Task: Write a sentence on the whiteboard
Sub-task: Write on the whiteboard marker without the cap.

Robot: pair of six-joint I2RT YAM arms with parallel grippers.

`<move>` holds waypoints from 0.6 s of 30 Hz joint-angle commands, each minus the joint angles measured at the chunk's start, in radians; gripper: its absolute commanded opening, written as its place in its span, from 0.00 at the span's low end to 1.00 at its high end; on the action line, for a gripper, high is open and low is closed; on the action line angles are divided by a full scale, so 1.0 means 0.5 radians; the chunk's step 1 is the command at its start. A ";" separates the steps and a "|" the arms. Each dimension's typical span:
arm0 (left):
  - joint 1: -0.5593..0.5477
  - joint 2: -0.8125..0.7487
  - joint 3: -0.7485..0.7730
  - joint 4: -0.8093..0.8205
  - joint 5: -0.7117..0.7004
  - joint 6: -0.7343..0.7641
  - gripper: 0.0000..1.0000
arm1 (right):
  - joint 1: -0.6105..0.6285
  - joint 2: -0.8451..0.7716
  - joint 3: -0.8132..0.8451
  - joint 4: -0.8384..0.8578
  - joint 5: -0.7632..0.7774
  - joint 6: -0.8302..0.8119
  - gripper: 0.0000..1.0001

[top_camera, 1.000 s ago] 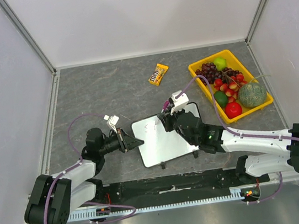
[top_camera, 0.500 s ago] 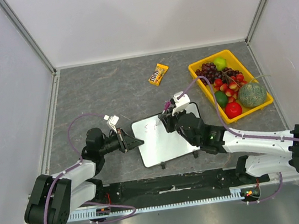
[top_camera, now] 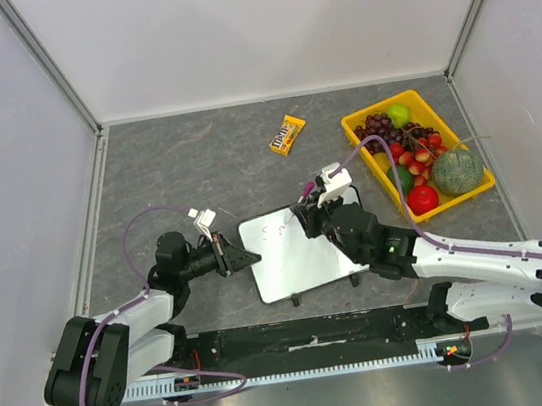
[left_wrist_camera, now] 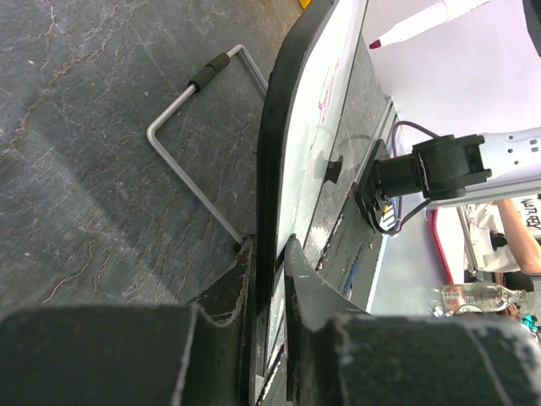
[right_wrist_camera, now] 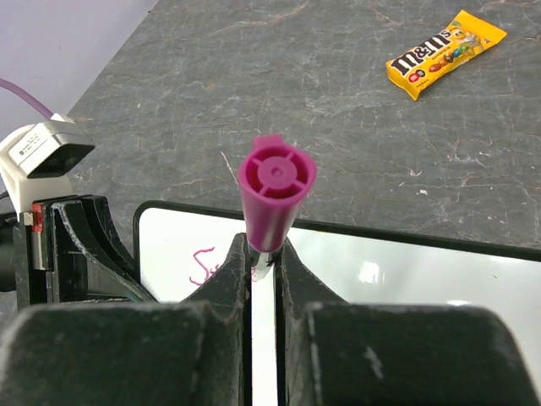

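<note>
The left end effector is pinched narrow on the rim of the whiteboard, one finger on each face of the edge, bracing the board on the tabletop. The right end effector is clamped on a magenta marker that stands between its fingers, butt end toward the wrist camera and tip below them. Whether the tip touches the board cannot be told. The sentence is so far only a few faint pink strokes, just to the left of the right fingers in the wrist view and near the left end effector. The board beyond and to the right looks bare. The writing is judged to be at an early stage. To do it well, the right arm should hold the marker close to upright and press lightly but evenly, since the strokes look thin. It should work away from the left end effector in small strokes. The left grip should hold firm so the board cannot slide or rock, and the wrist should stay off fresh ink.
</note>
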 commanded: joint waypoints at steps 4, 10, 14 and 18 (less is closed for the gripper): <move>0.010 0.011 -0.038 -0.109 -0.130 0.094 0.02 | -0.001 0.063 0.045 0.017 0.058 0.001 0.00; 0.007 0.008 -0.038 -0.106 -0.130 0.088 0.02 | -0.014 0.128 0.027 0.029 0.077 0.029 0.00; 0.010 0.011 -0.041 -0.109 -0.130 0.094 0.02 | -0.014 0.134 -0.001 0.038 0.077 0.047 0.00; 0.007 0.005 -0.041 -0.109 -0.127 0.091 0.02 | -0.020 0.088 -0.032 0.029 0.095 0.053 0.00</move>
